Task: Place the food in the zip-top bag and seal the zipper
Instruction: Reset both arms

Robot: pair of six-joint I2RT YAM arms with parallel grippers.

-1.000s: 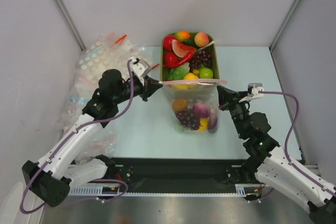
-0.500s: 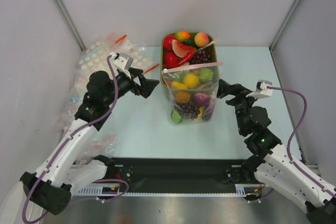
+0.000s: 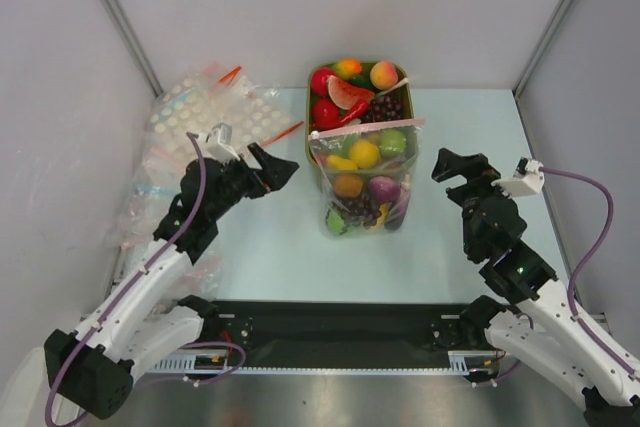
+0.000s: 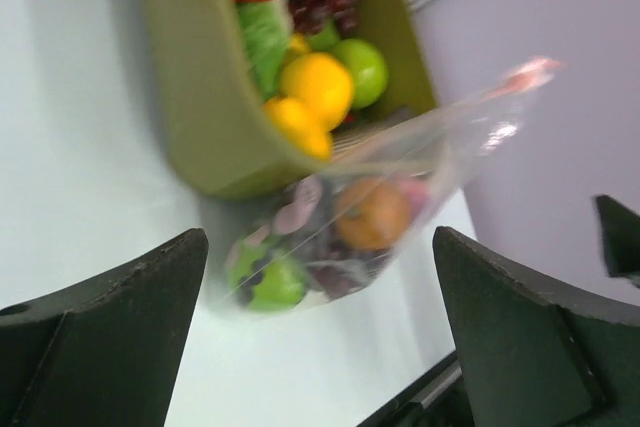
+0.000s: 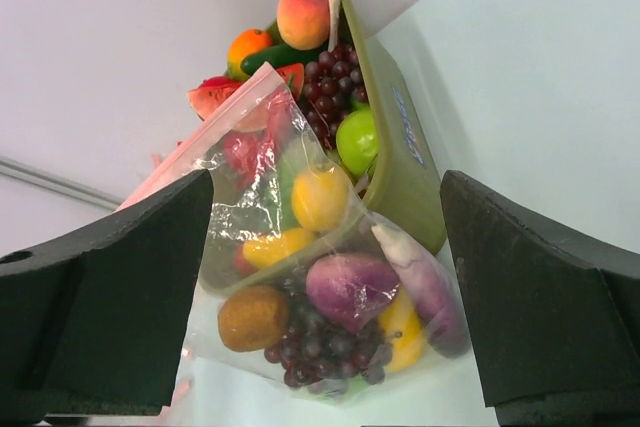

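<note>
Your left arm (image 3: 140,282), right arm (image 3: 515,272) reach forward, angled inward; both jaws wide, empty; zip-top bag (image 3: 365,185) between them.

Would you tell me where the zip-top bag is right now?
In the top view, the bag sits mid-table, leaning against the near end of the green tub, between the left gripper and the right gripper, touching neither.

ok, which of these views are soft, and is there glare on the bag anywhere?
Left wrist: motion-blurred throughout, the olive-green plastic tub and the clear thin plastic zip-top bag smeared, with a white glare patch just below the pale pink-red zipper strip. Right wrist: sharp, only small glints on the bag's wrinkles. Top external: sharp, evenly lit, no hard shadows.
</note>
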